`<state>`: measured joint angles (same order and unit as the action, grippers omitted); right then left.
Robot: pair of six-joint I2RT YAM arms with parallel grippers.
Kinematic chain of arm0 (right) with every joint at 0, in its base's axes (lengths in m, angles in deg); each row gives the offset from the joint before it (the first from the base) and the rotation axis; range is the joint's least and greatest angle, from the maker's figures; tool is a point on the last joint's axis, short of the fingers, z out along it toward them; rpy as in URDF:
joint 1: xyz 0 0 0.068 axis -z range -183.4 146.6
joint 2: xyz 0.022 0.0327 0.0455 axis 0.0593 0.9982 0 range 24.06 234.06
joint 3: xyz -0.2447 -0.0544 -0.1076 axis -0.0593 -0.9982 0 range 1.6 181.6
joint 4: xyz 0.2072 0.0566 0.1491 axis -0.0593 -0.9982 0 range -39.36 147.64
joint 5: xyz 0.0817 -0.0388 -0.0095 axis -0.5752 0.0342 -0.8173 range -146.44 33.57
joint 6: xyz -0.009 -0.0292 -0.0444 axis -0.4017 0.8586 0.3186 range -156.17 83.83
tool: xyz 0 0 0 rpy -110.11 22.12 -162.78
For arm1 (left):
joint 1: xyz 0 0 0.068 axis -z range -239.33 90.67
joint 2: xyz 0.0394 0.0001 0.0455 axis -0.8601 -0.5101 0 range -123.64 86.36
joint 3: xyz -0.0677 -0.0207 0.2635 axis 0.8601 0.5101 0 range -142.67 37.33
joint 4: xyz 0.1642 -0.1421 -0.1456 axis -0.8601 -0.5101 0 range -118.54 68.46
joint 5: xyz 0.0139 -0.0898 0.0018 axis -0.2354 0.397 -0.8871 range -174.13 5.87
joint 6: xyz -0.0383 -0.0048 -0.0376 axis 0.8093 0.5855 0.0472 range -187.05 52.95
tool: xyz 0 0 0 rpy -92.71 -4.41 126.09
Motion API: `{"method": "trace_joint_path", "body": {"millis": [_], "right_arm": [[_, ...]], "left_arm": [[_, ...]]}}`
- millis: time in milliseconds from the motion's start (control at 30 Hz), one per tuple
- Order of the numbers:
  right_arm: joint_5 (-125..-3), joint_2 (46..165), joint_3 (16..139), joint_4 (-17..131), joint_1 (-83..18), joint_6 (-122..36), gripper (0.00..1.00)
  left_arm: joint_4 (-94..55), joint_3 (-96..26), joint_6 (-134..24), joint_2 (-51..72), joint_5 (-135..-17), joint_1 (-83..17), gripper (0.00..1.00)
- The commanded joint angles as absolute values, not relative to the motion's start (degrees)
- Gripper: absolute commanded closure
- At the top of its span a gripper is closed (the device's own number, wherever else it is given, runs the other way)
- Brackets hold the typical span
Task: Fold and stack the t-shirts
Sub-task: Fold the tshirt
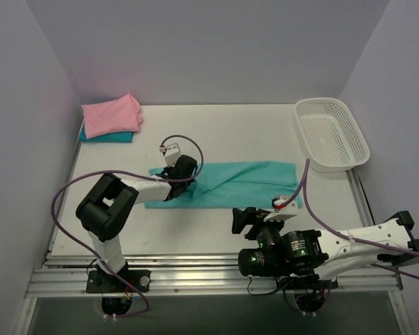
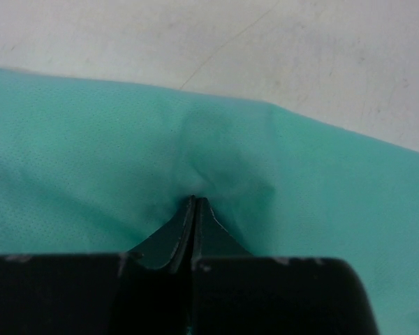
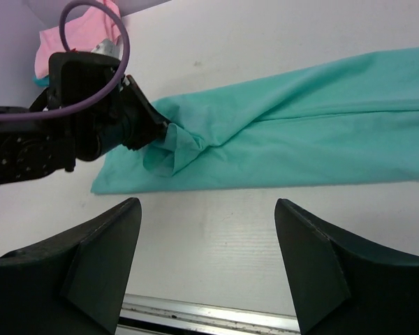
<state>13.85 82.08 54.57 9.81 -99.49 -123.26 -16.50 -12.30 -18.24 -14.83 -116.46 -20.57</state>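
Top view: a teal-green t-shirt (image 1: 230, 183) lay as a long flat band across the middle of the white table (image 1: 223, 132), its near long edge straight and roughly parallel to the aluminium rail (image 1: 195, 265) at the front. The left gripper (image 2: 194, 201) was closed tight on a pinch of this shirt near its left end. The cloth puckered into a small raised fold at the fingertips, and the far hem ran just beyond it. The right gripper (image 3: 206, 204) hovered over bare table just in front of the shirt's near edge, jaws wide apart and holding nothing.

Open tabletop lay on both long sides of the band: a narrow strip toward the rail and a broader field toward the back wall. A folded pink t-shirt (image 1: 110, 116) rested on a darker teal-blue t-shirt (image 1: 108, 137) in the far left corner, close to the left wall and well apart from the band. A white mesh basket (image 1: 332, 132) sat at the far right corner, by the table's right edge.
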Motion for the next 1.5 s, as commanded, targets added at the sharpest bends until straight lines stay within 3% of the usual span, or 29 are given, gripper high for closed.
{"method": "trace_joint_path", "body": {"millis": [0,233,400,467,500,600,667,767,833,933,967,1167,1300,1467], "right_arm": [[19.4,81.3,57.2,2.7,-99.6,-126.5,0.27],[22.7,80.7,61.9,-4.6,-98.9,-128.8,0.26],[25.5,80.7,65.5,-5.9,-98.6,-126.3,0.24],[26.4,80.9,66.2,-6.2,-98.1,-125.6,0.21],[27.5,81.0,66.7,-6.2,-97.9,-125.0,0.20],[29.1,81.6,67.6,-6.1,-96.7,-123.9,0.15],[29.3,82.0,68.1,-5.6,-95.8,-122.7,0.14],[29.2,82.3,68.1,-5.8,-95.1,-122.6,0.14],[28.9,82.2,67.6,-6.0,-94.9,-123.4,0.14],[28.7,81.5,66.5,-4.8,-94.7,-122.7,0.14],[28.6,81.4,66.2,-4.1,-94.6,-122.1,0.14],[28.6,81.1,66.0,-3.0,-93.9,-120.8,0.13],[27.9,80.3,66.5,-2.3,-93.7,-118.9,0.14],[27.2,79.6,65.7,1.6,-93.7,-115.4,0.14]], "left_arm": [[-17.8,-21.0,-27.0,-21.7,-108.3,-24.2,0.98],[-21.4,-38.9,-30.4,-32.3,-98.9,-31.6,0.98],[-32.1,-62.3,-33.7,-42.4,-94.9,-36.3,0.97],[-37.6,-70.9,-34.5,-48.2,-93.7,-37.6,0.91],[-39.4,-80.2,-35.7,-50.1,-91.8,-38.1,0.86],[-42.6,-94.1,-37.1,-58.2,-87.1,-40.6,0.38],[-46.7,-110.8,-37.4,-64.8,-84.1,-42.1,0.06],[-51.5,-125.8,-37.5,-67.5,-81.7,-42.9,0.06],[-49.9,-119.0,-37.2,-63.7,-81.8,-42.8,0.06],[-43.0,-103.1,-35.2,-47.1,-81.8,-41.7,0.06],[-41.4,-91.9,-34.3,-43.7,-82.2,-40.2,0.06],[-25.4,-51.7,-29.4,-22.4,-88.3,-29.2,0.06],[-12.8,-36.5,-20.8,-18.7,-89.0,-19.5,0.05],[-7.7,-29.9,-13.0,-20.3,-95.4,-12.4,0.04]]}}
